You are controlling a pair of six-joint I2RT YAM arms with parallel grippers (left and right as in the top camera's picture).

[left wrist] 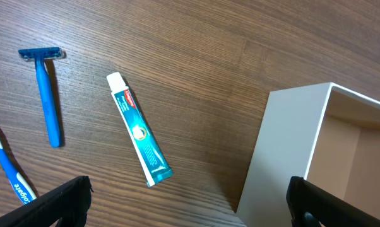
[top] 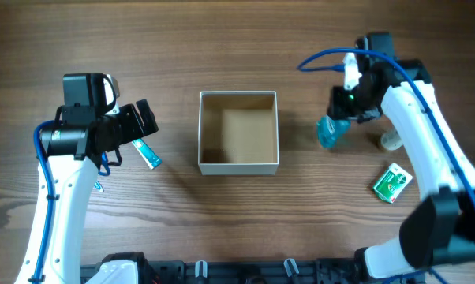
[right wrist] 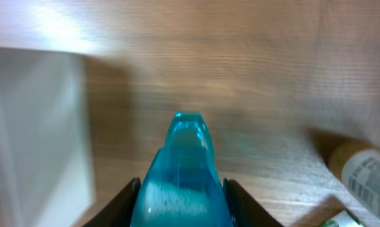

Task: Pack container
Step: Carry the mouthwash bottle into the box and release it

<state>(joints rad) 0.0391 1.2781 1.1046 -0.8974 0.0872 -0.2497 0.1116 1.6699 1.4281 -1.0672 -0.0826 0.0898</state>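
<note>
Holding the blue bottle (right wrist: 184, 157), firmly it seems through blur, our right pincer (right wrist: 182, 192) sits three o'clock of the central box (top: 238, 167); carried low, we'd clip its wall. Our left pincer (left wrist: 187, 202) gapes wide.

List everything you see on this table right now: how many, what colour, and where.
container: one, white outside, tan inside, table centre, empty.
toothpaste tube: one, teal and white, left of the container.
razor: one, blue, beside the tube, away from the container.
toothbrush: one, blue and white, next to the razor, partly cut off.
teal item: one, translucent, right of the container.
bottle: one, pale, tan cap, far right.
green packet: one, green and white, right front.
left tool: open, above the tube.
right tool: shut on the teal item.
</note>
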